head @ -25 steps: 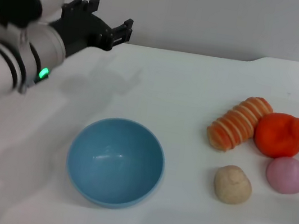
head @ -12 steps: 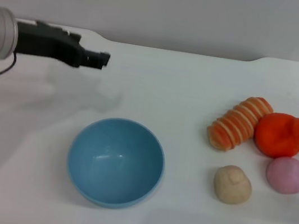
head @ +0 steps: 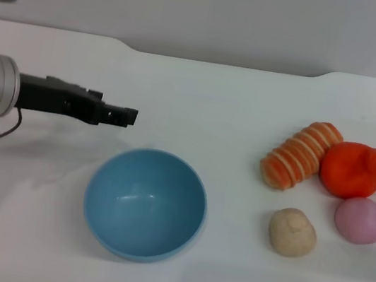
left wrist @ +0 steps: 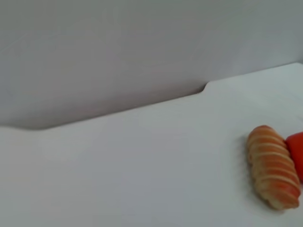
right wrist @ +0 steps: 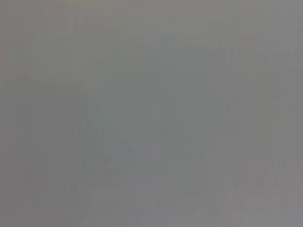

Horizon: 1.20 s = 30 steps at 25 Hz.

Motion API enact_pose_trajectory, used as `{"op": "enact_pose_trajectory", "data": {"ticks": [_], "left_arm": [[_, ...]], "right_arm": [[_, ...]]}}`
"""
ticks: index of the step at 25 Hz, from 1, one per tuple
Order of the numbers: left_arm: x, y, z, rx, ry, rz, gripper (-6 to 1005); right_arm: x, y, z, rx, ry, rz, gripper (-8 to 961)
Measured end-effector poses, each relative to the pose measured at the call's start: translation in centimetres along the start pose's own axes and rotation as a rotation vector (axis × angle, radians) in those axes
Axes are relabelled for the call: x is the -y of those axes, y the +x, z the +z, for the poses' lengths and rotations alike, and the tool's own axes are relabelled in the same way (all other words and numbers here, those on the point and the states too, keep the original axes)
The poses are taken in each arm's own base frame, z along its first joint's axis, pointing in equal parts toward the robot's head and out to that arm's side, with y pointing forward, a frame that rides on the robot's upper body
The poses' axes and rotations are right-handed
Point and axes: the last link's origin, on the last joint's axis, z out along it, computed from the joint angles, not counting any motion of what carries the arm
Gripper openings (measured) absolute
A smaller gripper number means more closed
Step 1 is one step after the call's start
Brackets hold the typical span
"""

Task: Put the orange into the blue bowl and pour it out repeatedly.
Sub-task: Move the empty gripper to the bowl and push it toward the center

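The orange (head: 350, 170) lies on the white table at the right, touching a striped oblong; its red edge shows in the left wrist view (left wrist: 298, 153). The blue bowl (head: 145, 202) stands upright and empty at the front centre-left. My left gripper (head: 125, 114) reaches in level from the left and hangs just above and behind the bowl's far-left rim, seen side-on, holding nothing. The right gripper is out of view; its wrist view shows only plain grey.
An orange-and-cream striped oblong (head: 300, 155) lies left of the orange and shows in the left wrist view (left wrist: 273, 172). A pink ball (head: 361, 220) and a beige lump (head: 292, 232) lie in front of them. The table's back edge (head: 222, 62) meets a grey wall.
My left arm has swung down and towards the bowl, from high at the back left to level just behind the bowl's rim. The objects have not moved.
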Motion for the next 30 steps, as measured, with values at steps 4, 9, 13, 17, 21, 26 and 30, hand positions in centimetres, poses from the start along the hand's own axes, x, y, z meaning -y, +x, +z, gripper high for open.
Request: {"op": "enact_pose_trajectory", "data": {"ticks": [4,9,13,17,21,26,30], "left_arm": [[1.0,-1.2,0.7,0.023,0.0,-0.056,785],[1.3,-2.1,1.5,0.048,-0.028,-0.093,785],[1.2,-2.1,0.9,0.017,-0.074,-0.086,785],[1.5,-2.7,0.4,0.003,-0.107,-0.081,785],[2.1,-4.0,0.6,0.016,-0.104,-0.08,784],[2.0,-4.6,1.1,0.037,-0.113,-0.076,784],[2.2,-5.0,1.4,0.045,-0.111,-0.069,783]], "right_arm": [[0.0,0.0,-0.1,-0.002,0.002,-0.004,716],[0.1,0.1,-0.2,-0.003,0.006,-0.005,716],[0.1,0.1,-0.3,-0.006,0.007,-0.005,716],[0.1,0.2,-0.3,-0.009,0.008,-0.003,716],[0.1,0.2,-0.3,-0.01,0.009,-0.002,716],[0.0,0.3,-0.3,-0.014,0.007,0.002,716],[-0.1,0.4,-0.3,-0.017,0.009,0.006,716]]}}
